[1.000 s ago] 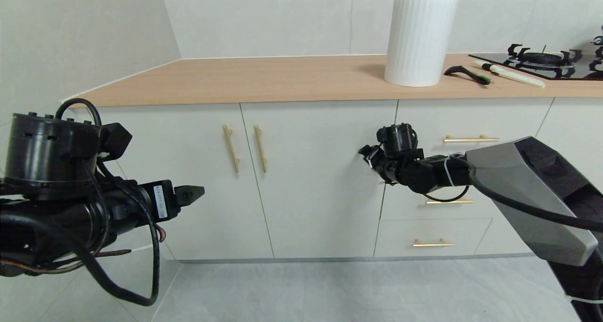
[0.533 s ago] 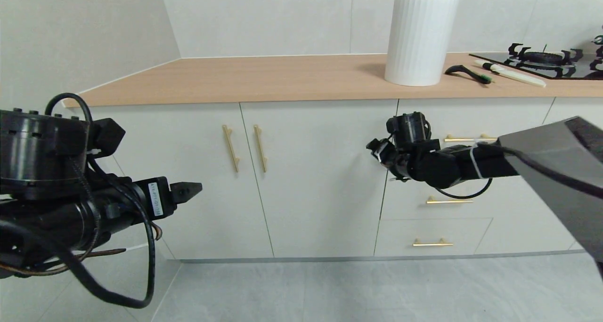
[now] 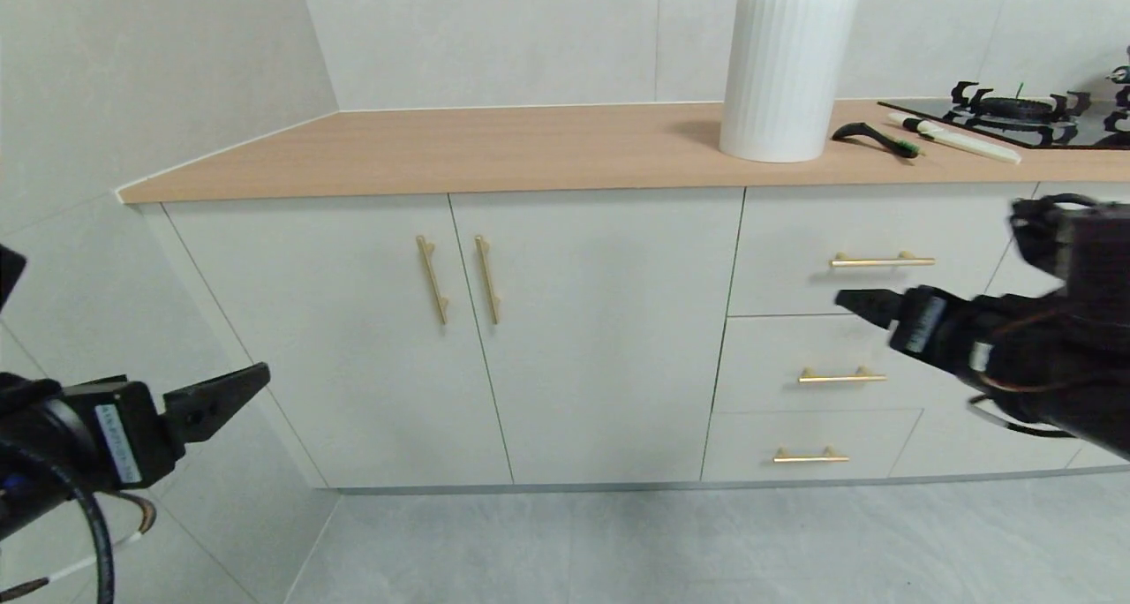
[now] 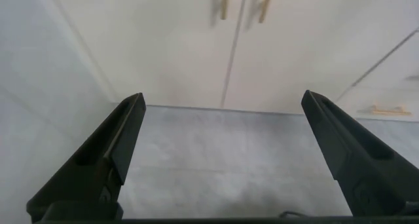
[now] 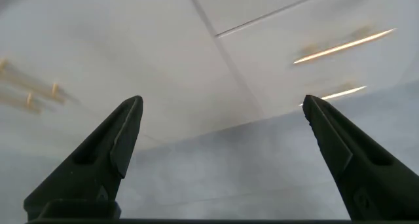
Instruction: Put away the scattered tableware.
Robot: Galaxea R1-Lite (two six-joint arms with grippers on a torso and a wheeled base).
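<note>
A black-handled utensil with a green tip (image 3: 878,139) and a long white utensil with a black band (image 3: 958,139) lie on the wooden countertop (image 3: 494,149), just right of a tall white ribbed container (image 3: 786,74). My left gripper (image 3: 252,380) hangs low at the left, in front of the cabinet's left end; its fingers (image 4: 105,158) stand wide open with nothing between them. My right gripper (image 3: 849,299) hovers before the drawer fronts, below the counter, open and empty (image 5: 221,101). Both grippers are well below the utensils.
A black gas hob (image 3: 1015,114) sits at the counter's far right. Below are two cabinet doors with gold handles (image 3: 459,279) and three drawers with gold pulls (image 3: 881,260). A tiled wall closes the left side. Grey floor (image 3: 618,542) lies open in front.
The left arm has risen a little and moved back to the left. The right arm has swung right, away from the cabinet door seam, to in front of the drawers.
</note>
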